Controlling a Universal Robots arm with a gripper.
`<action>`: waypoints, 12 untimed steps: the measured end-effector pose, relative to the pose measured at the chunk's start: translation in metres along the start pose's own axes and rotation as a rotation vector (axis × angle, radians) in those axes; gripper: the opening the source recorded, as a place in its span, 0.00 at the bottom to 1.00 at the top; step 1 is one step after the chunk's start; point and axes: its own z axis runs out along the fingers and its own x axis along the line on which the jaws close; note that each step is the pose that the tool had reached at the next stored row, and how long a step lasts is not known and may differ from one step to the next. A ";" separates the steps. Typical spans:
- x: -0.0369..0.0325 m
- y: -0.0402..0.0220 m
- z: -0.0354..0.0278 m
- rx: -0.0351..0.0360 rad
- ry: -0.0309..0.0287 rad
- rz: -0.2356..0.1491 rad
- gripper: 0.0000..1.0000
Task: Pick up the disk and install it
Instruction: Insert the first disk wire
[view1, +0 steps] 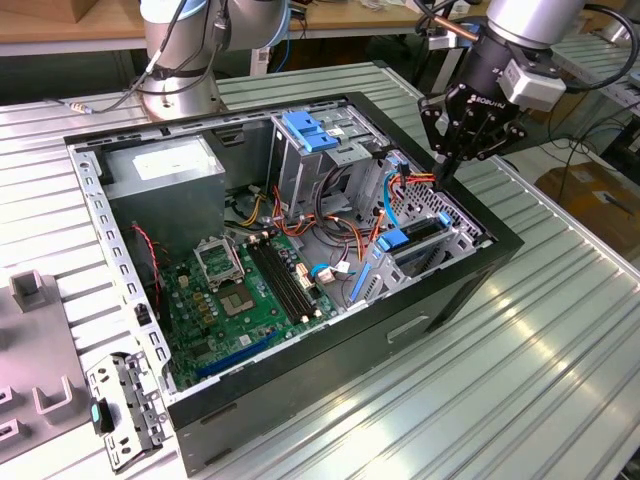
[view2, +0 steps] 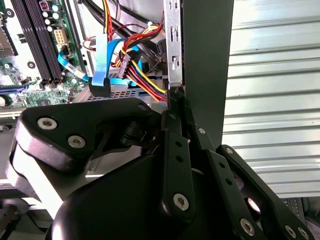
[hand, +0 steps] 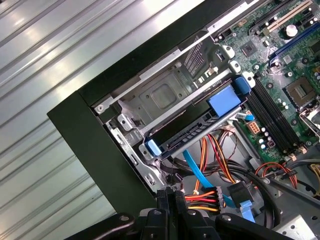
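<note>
The disk (hand: 190, 131) sits in the drive cage (hand: 160, 95), long axis along the black case wall (hand: 100, 145), just below the hand (view1: 447, 172), whose fingers (view2: 174, 125) are nearly closed.

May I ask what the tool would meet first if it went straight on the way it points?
Probably the slotted metal strip along the case wall, directly ahead of the tool, though depth is unclear.
</note>
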 end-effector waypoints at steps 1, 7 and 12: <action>-0.0001 0.0000 0.0000 -0.0001 0.0000 0.000 0.16; -0.0005 0.0003 0.0000 -0.0002 -0.0001 0.004 0.16; -0.0009 0.0006 0.0000 -0.0003 -0.0013 0.062 0.16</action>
